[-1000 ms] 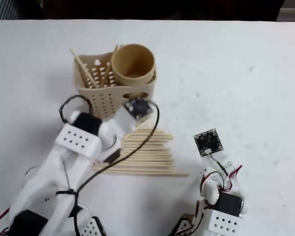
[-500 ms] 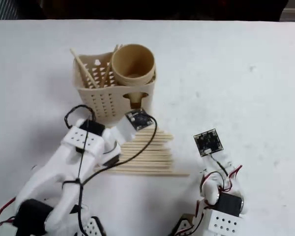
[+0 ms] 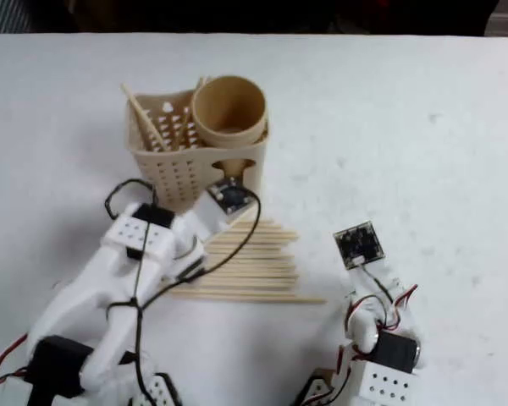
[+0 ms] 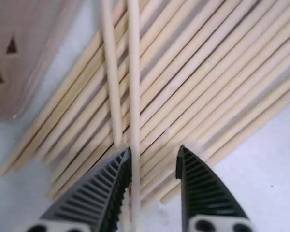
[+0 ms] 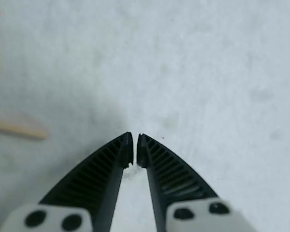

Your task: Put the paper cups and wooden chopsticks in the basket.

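My left end effector (image 4: 154, 154) is released, jaws apart, low over the chopstick pile (image 3: 254, 262). It straddles one loose chopstick (image 4: 133, 96) lying crosswise on top; the stick sits against one finger, not pinched yet. A crosswise stick is easiest to single out, so I'd guess that's why I'm aimed there. The pile lies on the counter (image 3: 406, 127) just on the near side of the basket (image 3: 173, 169), which sits toward the far edge, left of middle. The paper cups (image 3: 229, 106) are nested upright in the basket, with leaning chopsticks (image 3: 144, 114) beside them. My right end effector (image 5: 135, 137) is clenched and empty, parked over bare counter by the near edge, probably to keep out of the left arm's way.
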Available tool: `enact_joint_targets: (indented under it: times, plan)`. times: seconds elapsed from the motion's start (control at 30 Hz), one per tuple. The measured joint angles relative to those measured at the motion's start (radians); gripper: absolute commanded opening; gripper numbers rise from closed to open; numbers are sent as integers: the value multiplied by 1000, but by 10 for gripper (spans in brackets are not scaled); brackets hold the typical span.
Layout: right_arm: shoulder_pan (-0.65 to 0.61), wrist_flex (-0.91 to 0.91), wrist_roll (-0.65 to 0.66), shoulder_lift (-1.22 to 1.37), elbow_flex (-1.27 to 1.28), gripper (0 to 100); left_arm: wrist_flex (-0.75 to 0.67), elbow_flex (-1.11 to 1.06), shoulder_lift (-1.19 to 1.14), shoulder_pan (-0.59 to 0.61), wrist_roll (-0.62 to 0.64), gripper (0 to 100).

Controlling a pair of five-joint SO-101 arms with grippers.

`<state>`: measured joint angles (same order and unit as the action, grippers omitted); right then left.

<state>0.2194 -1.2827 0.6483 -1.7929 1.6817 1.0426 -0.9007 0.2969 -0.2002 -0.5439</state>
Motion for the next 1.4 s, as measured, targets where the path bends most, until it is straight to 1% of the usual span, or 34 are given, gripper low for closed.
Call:
enact_joint_targets:
  times: [0.13, 0.23, 0.93, 1.13, 1.4]
  plan:
    - [0, 0, 0, 0, 0, 33, -38, -2, 0, 49, 38, 175]
    - [0, 0, 0, 0, 0, 33, -51, -2, 0, 81, 40, 174]
    - [0, 0, 0, 0, 0, 33, -98, -40, 0, 83, 40, 173]
    - [0, 0, 0, 0, 0, 33, -97, -9, -69, 86, 40, 172]
    - [0, 0, 0, 0, 0, 33, -89, 9, -91, 81, 40, 66]
